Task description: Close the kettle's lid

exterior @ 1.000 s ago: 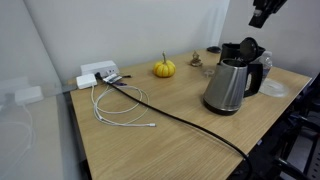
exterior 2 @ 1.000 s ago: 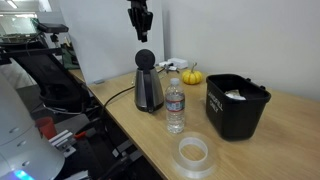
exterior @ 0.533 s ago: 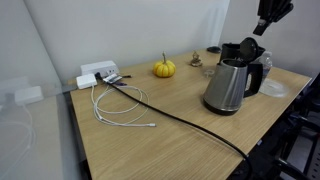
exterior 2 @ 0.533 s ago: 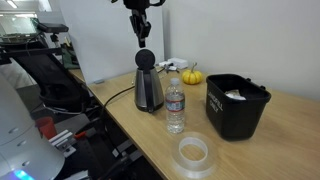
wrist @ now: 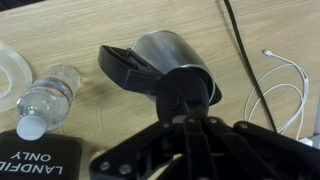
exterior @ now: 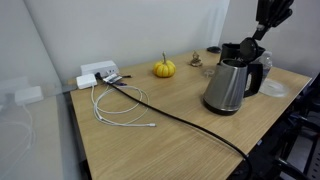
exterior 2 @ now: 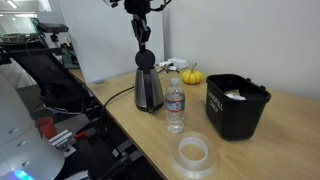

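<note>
Tool (exterior 2: 143, 34): descending toward lid (exterior 2: 145, 58), fingers together, gripping nothing.
Lid: standing open, untouched.
Next: pressing lid down onto kettle (exterior: 228, 85).

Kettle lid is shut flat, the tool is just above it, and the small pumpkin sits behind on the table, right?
No. The lid is not shut: it stands open and upright, as an exterior view shows. The tool is just above it, and the small pumpkin sits behind on the table.
</note>
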Robot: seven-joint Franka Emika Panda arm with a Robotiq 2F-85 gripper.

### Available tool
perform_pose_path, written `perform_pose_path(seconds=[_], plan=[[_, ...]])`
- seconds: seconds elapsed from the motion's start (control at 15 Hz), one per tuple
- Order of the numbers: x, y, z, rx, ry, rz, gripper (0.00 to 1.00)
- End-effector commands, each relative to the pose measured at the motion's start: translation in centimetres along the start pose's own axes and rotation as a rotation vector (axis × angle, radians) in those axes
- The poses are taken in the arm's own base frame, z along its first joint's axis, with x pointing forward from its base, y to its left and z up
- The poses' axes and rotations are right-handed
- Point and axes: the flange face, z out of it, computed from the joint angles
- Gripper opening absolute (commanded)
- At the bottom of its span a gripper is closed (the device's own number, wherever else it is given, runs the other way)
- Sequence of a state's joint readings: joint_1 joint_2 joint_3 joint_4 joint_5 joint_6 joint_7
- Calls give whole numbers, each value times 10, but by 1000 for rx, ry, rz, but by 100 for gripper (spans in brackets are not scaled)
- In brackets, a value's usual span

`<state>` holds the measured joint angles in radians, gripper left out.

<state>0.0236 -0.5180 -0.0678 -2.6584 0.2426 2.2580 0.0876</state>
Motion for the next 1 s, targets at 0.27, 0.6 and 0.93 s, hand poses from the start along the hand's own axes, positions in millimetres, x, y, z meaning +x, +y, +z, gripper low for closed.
perform_pose_path(seconds=[0.27,0.6,0.93], plan=[[22,3,17,-5,-25,10,0],[39,-18,23,-18,-48,-66,0],[54,-43,40,-33,-108,-178,0]])
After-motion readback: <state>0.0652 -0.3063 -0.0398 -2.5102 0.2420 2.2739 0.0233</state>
